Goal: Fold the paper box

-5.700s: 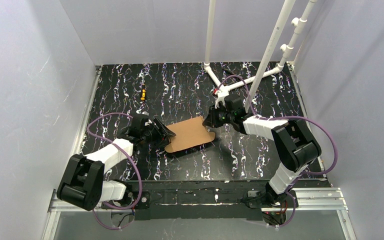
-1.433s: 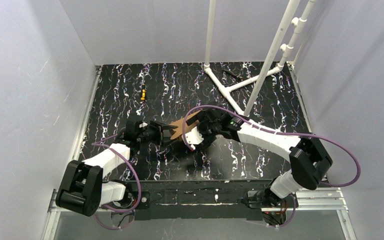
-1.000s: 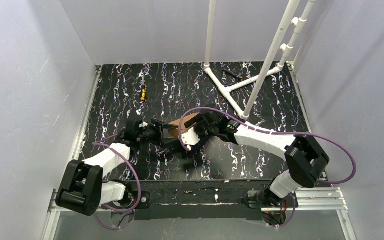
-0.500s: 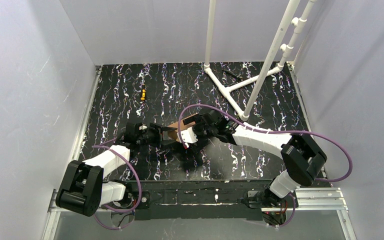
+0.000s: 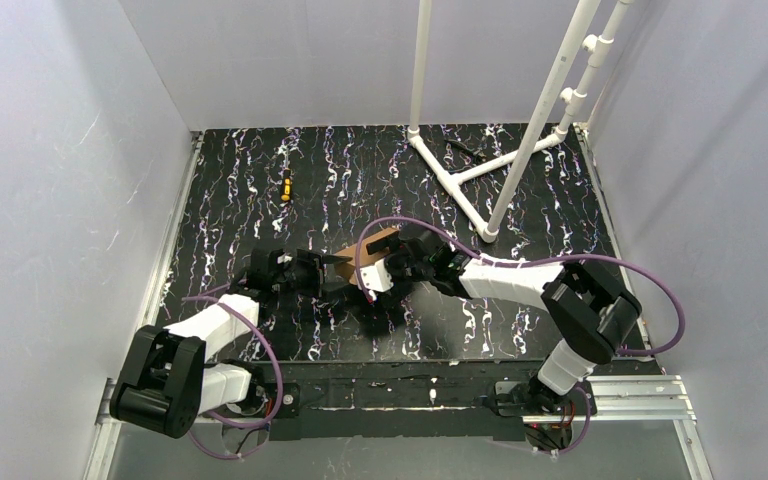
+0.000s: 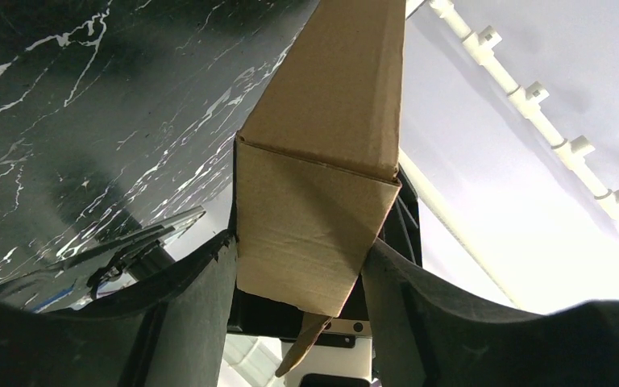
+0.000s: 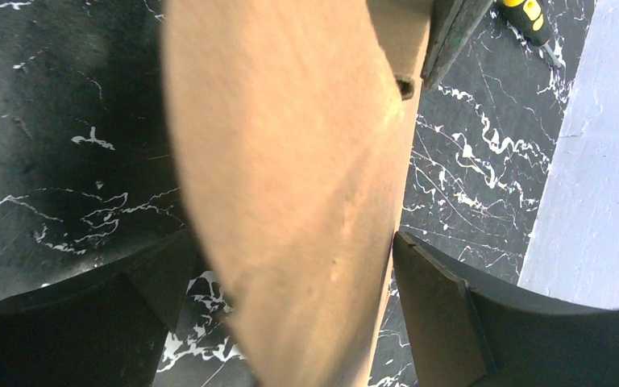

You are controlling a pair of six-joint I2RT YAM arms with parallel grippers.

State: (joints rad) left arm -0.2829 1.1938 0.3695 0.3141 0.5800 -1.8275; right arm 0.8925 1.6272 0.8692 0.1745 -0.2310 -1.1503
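the box [image 5: 370, 245] is off flat and partly folded, near the middle of the bench [image 5: 260, 160], caught between the two arms

seen from above, the left end effector [image 5: 330, 269] meets it from 8 o'clock and the right end effector [image 5: 373, 273] from 4 o'clock, so close together that only the box's far corner, toward 12 o'clock, shows brown past them

in the left wrist view the box [image 6: 314, 218] stands as a narrow folded body with a crease across it and a small tab hanging at its near end. it sits in the left end effector [image 6: 298, 250], whose dark fingers [image 6: 201, 290] lie against both its sides at a middling spread: a hold on the box

in the right wrist view a blurred, curved face of the box [image 7: 290, 177] fills the gap of the right end effector [image 7: 294, 242]. its fingers [image 7: 443, 306] stand wide, one on each side of the cardboard and right at its edges; i cannot tell whether they press it or only flank it

a small yellow and black tool [image 5: 285, 186] lies on the bench at 11 o'clock from the box, well apart from it; it also shows at the top corner of the right wrist view [image 7: 529, 14]

a white pipe stand [image 5: 450, 184] rises at 1 o'clock from the box, its fitted pipe [image 6: 532, 95] also visible behind the box in the left wrist view
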